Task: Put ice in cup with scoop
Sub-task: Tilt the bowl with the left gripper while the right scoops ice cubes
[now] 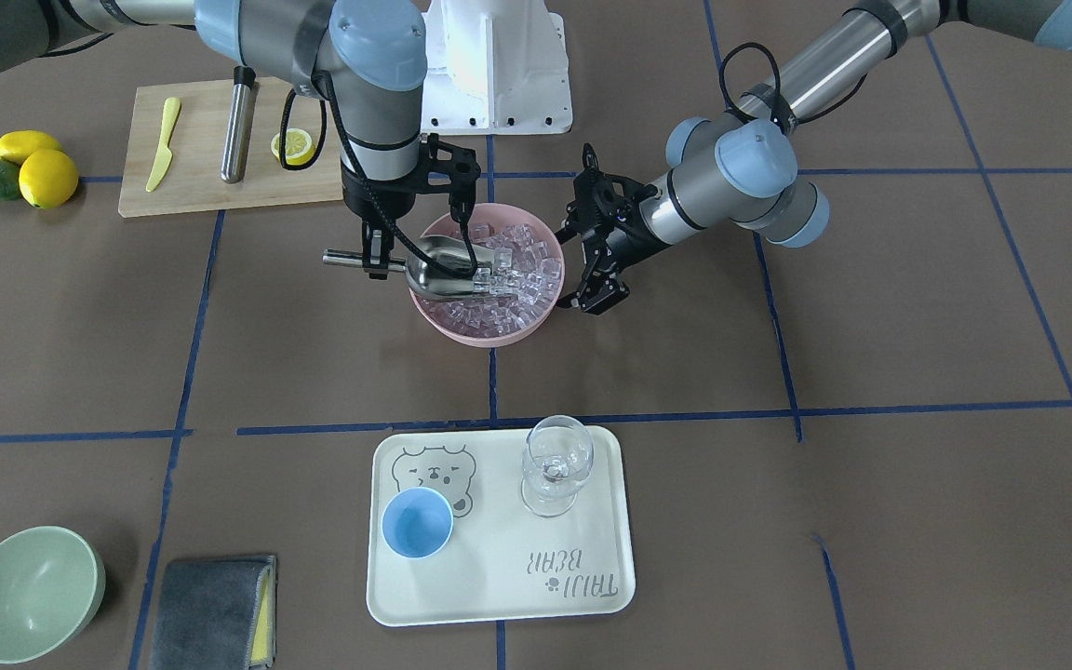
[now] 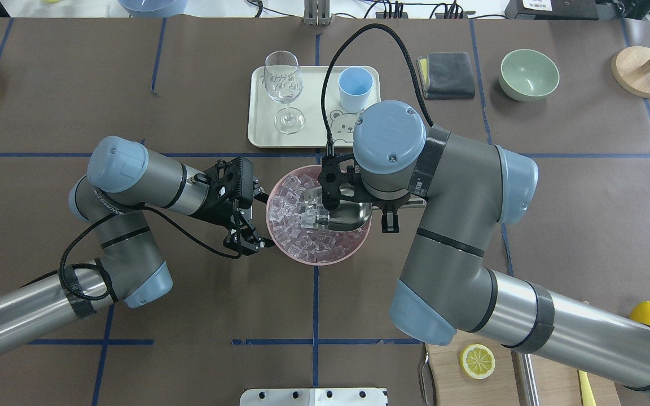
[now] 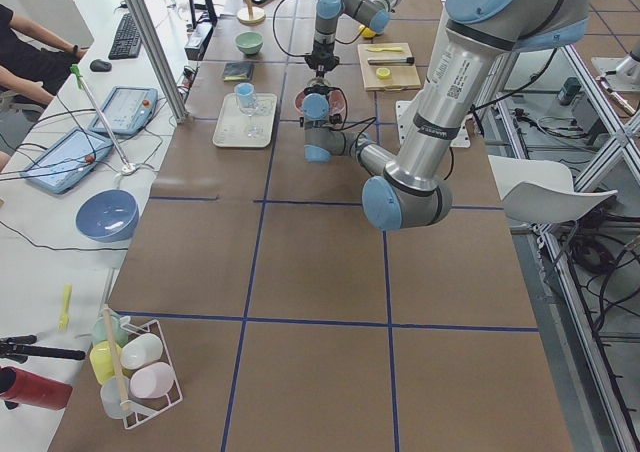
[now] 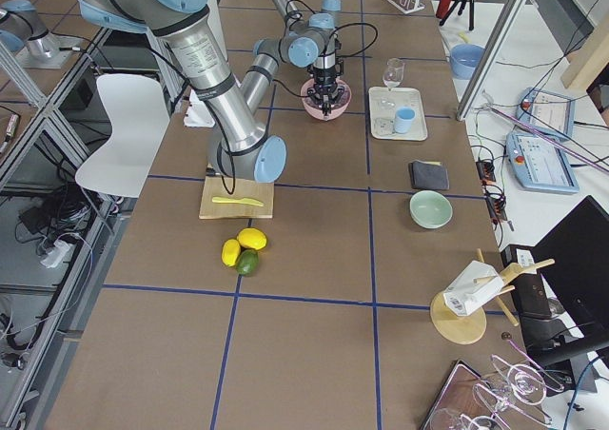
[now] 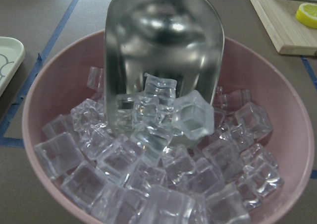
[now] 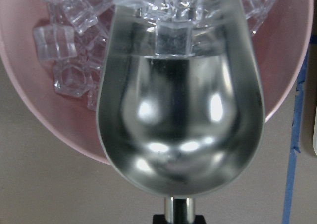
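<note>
R gripper (image 1: pixel 376 256) jaws clamp scoop (image 1: pixel 443 274) handle, trough low in bowl's (image 1: pixel 489 337) ice (image 1: pixel 522 270) to load; L gripper (image 1: pixel 596 296) jaws open beside bowl.

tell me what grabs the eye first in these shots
A pink bowl heaped with ice cubes sits mid-table, and the right end effector holds a shiny steel scoop dug into them. The blue cup stands empty on the tray beside a wine glass.
</note>
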You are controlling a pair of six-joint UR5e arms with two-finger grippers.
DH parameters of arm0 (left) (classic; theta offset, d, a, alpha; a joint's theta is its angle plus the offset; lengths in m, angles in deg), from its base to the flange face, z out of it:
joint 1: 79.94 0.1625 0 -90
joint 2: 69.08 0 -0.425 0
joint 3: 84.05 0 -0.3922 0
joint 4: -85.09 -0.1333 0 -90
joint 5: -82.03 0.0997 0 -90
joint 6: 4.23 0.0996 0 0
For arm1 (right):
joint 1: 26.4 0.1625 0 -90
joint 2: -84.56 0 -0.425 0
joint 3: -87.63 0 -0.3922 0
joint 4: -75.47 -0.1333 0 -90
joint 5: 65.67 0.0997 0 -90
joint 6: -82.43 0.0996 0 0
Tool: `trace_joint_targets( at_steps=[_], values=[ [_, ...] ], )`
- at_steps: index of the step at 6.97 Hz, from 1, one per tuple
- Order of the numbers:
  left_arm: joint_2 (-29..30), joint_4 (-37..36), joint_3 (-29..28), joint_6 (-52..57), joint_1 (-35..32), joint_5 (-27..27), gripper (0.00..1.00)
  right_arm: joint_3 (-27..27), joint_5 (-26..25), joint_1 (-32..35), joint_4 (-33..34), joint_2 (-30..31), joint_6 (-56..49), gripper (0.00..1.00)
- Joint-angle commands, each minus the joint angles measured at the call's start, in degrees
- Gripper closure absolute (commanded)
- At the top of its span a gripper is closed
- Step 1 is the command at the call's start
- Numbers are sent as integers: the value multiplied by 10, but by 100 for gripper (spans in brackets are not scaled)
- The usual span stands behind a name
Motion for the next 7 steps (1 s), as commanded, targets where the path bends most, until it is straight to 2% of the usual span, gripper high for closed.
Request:
trace_joint_targets(
  at_steps=[1, 4, 5, 7],
  values=[
    [-1, -1, 0, 0, 0, 0, 0, -2, 14, 5, -31, 5, 0, 100],
    [0, -3, 1, 0, 0, 0, 0, -10, 107, 50, -138, 64, -1, 100],
    [0, -4, 1, 0, 0, 0, 0, -9, 120, 55, -162, 75, -1, 100],
    [2, -5, 1, 1, 0, 0, 0, -9, 130, 59, -169, 78, 0, 100]
  ],
)
